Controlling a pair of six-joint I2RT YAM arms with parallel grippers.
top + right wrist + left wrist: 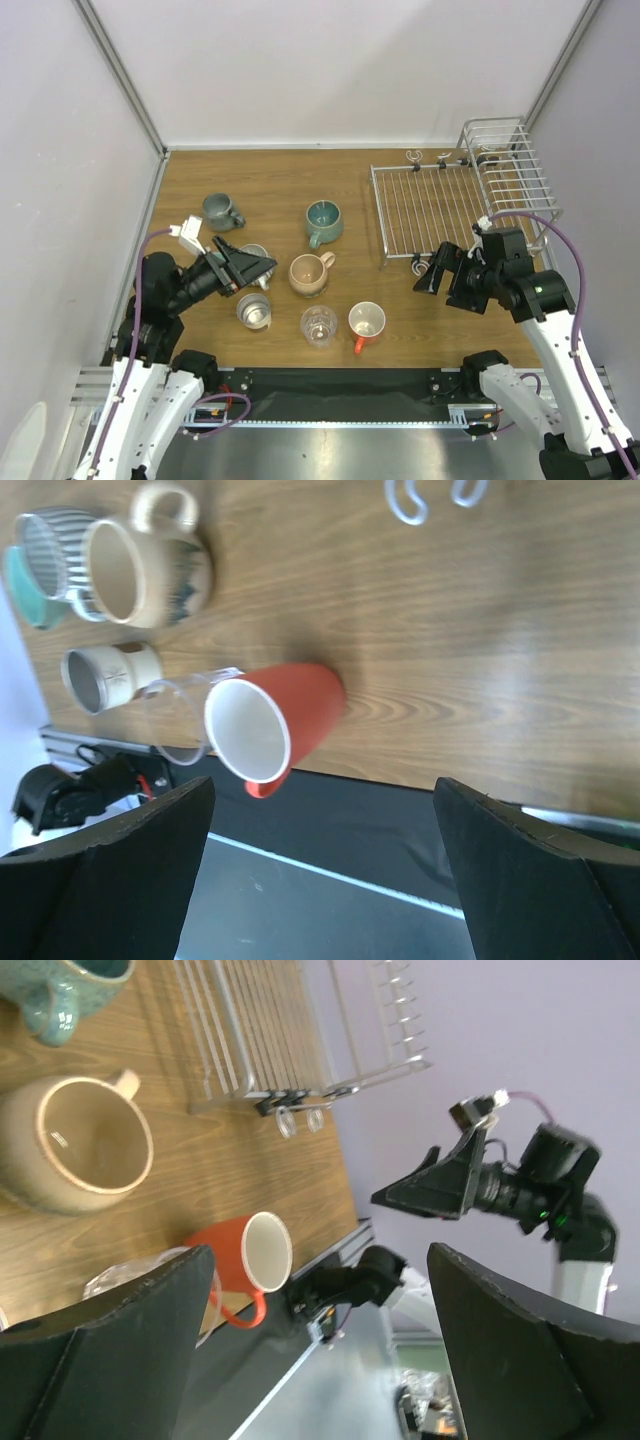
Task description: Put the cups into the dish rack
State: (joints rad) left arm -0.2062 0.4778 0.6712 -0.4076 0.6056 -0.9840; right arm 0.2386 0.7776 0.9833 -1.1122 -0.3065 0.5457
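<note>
Top external: left gripper (260, 270), right gripper (429, 270) splayed, empty; cups (310, 273) (seemingly seven) mid-tabletop (280, 185); dish rack (440, 205) far-right corner.

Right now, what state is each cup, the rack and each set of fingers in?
grey-blue mug, upright on table
teal mug, upright on table
beige mug, upright on table
ribbed cup, upright on table
steel cup, upright on table
clear glass, upright, empty
orange-and-white mug, upright on table
dish rack, no cups in it
left fingers, open, empty
right fingers, open, empty
</note>
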